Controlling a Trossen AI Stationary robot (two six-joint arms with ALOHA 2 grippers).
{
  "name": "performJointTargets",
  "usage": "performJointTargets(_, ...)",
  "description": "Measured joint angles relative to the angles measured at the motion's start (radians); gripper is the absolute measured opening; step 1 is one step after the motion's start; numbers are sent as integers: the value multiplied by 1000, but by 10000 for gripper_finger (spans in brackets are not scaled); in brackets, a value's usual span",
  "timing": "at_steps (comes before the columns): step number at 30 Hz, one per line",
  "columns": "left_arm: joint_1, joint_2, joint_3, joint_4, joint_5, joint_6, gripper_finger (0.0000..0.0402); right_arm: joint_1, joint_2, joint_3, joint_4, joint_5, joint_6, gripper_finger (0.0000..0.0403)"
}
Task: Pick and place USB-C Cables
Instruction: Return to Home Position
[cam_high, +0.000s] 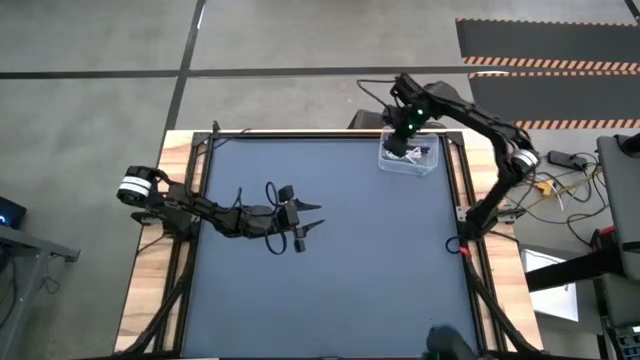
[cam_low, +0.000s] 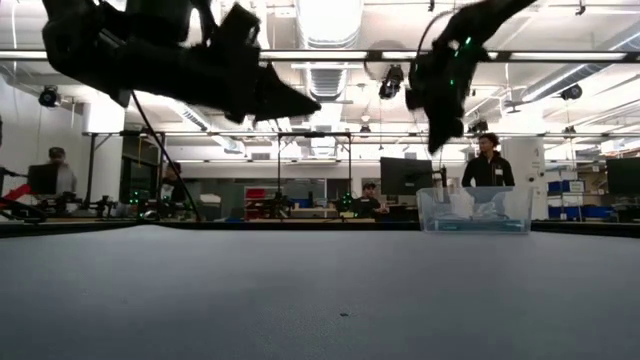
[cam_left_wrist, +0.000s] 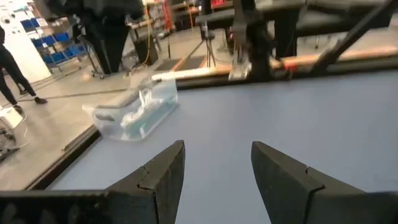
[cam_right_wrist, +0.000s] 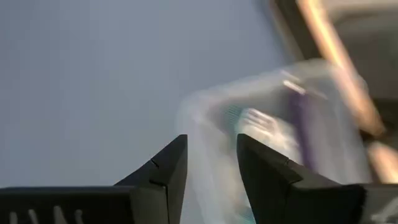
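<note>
The USB-C cables lie inside a clear plastic bin (cam_high: 410, 158) at the table's far right corner. In the blurred right wrist view I make out a white cable (cam_right_wrist: 258, 121), a dark purple one (cam_right_wrist: 303, 118) and a bit of teal (cam_right_wrist: 233, 115). My right gripper (cam_high: 400, 143) hangs open and empty just above the bin (cam_low: 475, 210), pointing down (cam_low: 437, 145). My left gripper (cam_high: 312, 216) hovers open and empty above the middle of the table, pointing toward the right side. Its wrist view shows the bin (cam_left_wrist: 134, 112) far ahead.
The blue-grey table top (cam_high: 340, 270) shows no loose objects outside the bin. A black frame (cam_high: 150, 290) borders the table top. Black wires hang under the left arm (cam_high: 275, 240). People stand in the room beyond the far edge (cam_low: 488, 160).
</note>
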Motion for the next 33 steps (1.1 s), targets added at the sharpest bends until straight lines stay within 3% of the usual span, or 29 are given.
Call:
performJointTargets(3,-16,-41,1,5,1,-22,170,85,-108,-86,131,-166,45,118)
performJointTargets(6,-45,-102,-4,0,3,-7,170,214,-225,-221,351,-210,104,104)
performJointTargets(13,-139,-340,-5,-397,39,79,166,563,-427,-605,976,-150,170,77)
performJointTargets(19,-214,-558,-46,-715,131,-10,96,764,-512,-867,1326,45,128,58)
performJointTargets(24,-224,-740,-176,-704,269,-69,11,807,-548,-1047,1584,83,109,43)
performJointTargets(33,-223,-992,-467,-437,265,-27,13,806,-601,-1283,1924,86,111,22)
